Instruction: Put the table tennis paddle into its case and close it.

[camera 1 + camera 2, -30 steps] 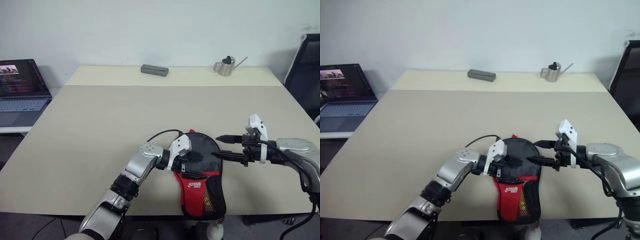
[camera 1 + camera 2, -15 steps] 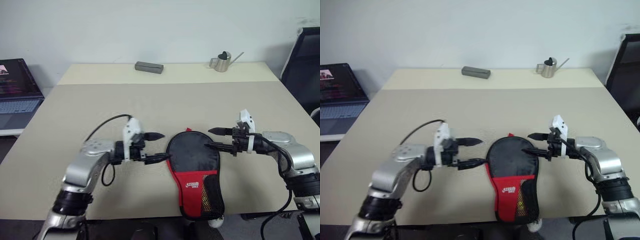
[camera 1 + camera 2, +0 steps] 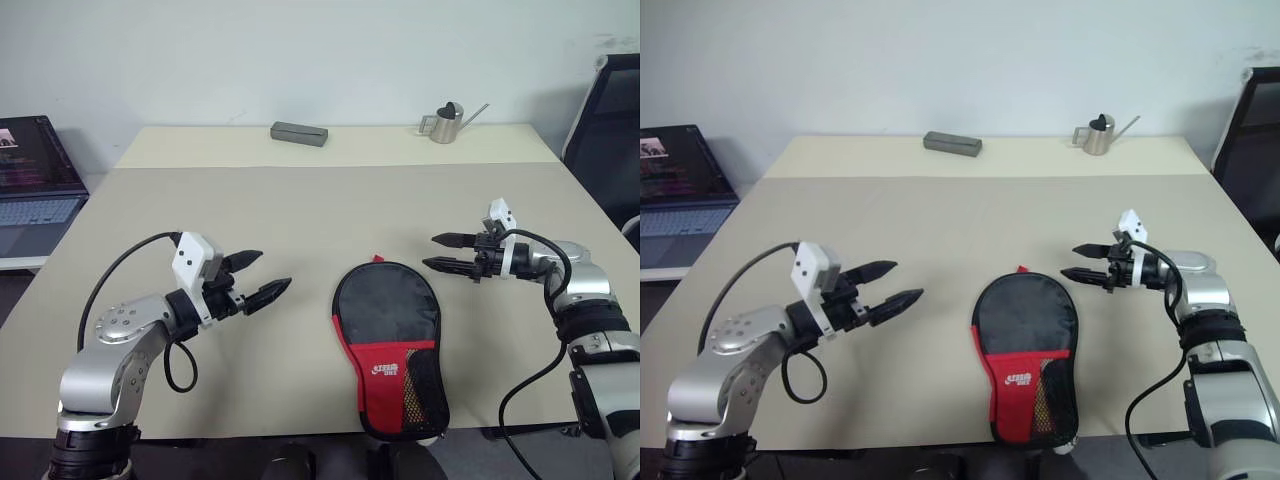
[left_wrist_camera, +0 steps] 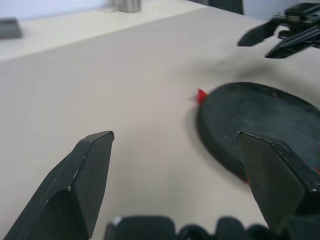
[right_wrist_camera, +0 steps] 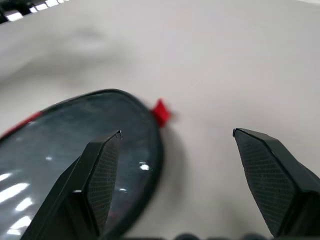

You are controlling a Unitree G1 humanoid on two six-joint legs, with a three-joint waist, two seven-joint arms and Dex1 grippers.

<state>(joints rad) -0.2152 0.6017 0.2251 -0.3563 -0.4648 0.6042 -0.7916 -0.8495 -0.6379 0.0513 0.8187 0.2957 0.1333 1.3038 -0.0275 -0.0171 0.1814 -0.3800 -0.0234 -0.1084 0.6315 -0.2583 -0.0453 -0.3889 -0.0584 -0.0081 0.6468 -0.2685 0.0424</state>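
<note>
The case [image 3: 388, 338] lies flat near the table's front edge, round black end away from me, red panel and mesh pocket toward me. A small red tab [image 5: 161, 111] sticks out at its far rim. The table tennis paddle is hidden. My left gripper [image 3: 275, 269] hovers open to the left of the case, apart from it, pointing toward it. To the right of the case's round end my right gripper [image 3: 429, 251] is open, holds nothing and does not touch it. The left wrist view has the case [image 4: 260, 120] ahead, and the right gripper [image 4: 280, 35] beyond it.
A grey box [image 3: 299, 133] and a small metal watering can [image 3: 445, 124] stand at the table's far edge. A laptop [image 3: 30, 180] sits on a side surface at the left. A black chair [image 3: 605, 120] stands at the right. Bare table [image 3: 300, 210] lies beyond the case.
My left gripper has drawn away from the case, leftward and up, still open. The right gripper has also pulled back off the case's right rim. The case stays in place.
</note>
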